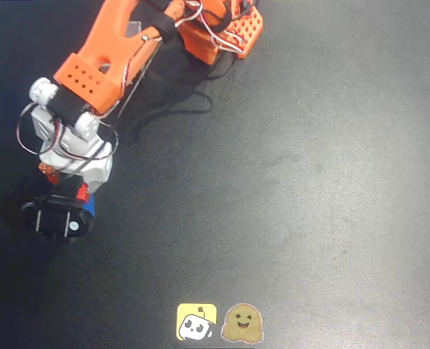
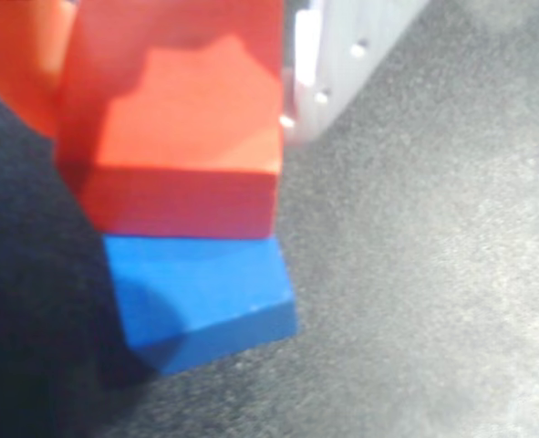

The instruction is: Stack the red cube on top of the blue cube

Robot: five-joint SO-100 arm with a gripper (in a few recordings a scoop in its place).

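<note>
From my station, I see the gripper (image 1: 75,200) at the left side of the desk (image 1: 309,182) in the overhead view, pointing down, with the arm's white and orange body above it. In the wrist view the red cube (image 2: 182,137) fills the upper left, sitting between an orange finger on the left and a white finger (image 2: 342,55) on the right. The fingers appear closed against the cube's sides, though the contact on the left is blurred.

The red cube sits directly over the blue cube (image 2: 201,306), its lower edge meeting the blue cube's top face; I cannot tell whether it rests fully on it or is just touching. The blue cube lies on the dark desk, turned slightly relative to the red one. In the overhead view, only slivers of red (image 1: 82,192) and blue (image 1: 91,211) show beside the gripper.

Two stickers, one yellow (image 1: 196,322) and one brown (image 1: 242,324), lie at the bottom edge, well apart from the cubes.
</note>
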